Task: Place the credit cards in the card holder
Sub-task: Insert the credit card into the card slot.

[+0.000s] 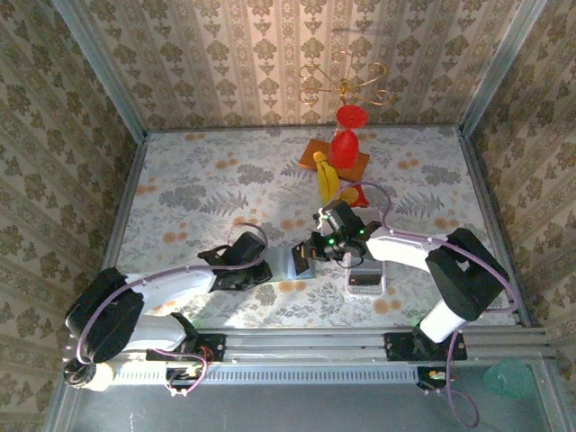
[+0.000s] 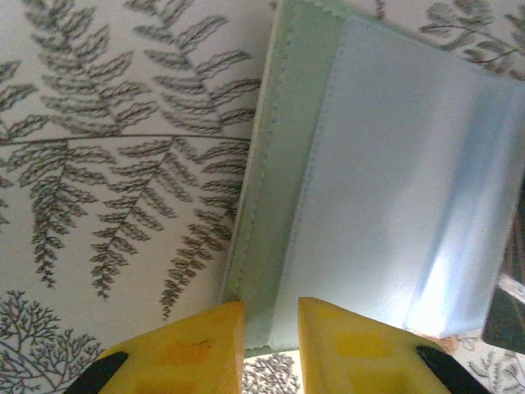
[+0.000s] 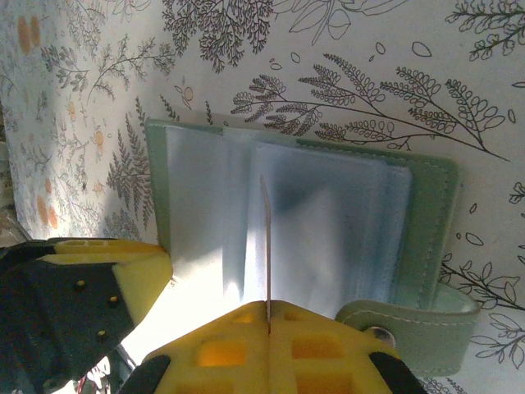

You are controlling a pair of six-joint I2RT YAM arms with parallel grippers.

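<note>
Sage-green card holder [image 3: 431, 205] lies open on the worktop [image 3: 369, 49]. My right jaws clench a credit card [image 3: 266, 238]; whether the left jaws grip, I cannot tell.

- Top view: warm, rather dim light; back wall [image 1: 270, 63] is brightest at upper middle; shadows on the table [image 1: 207, 189] are soft; grainy, straight edges bow slightly.
- Left wrist view: soft all over; card holder [image 2: 283, 164] sleeves blown white at lower right; left gripper [image 2: 269, 316] is close to the lens and blurred.
- Right wrist view: credit card [image 3: 265, 238] is edge-on, with a dark shadow on the sleeves to its right; glare at lower left; right gripper [image 3: 267, 316] is out of focus; table print is sharp at the top.
</note>
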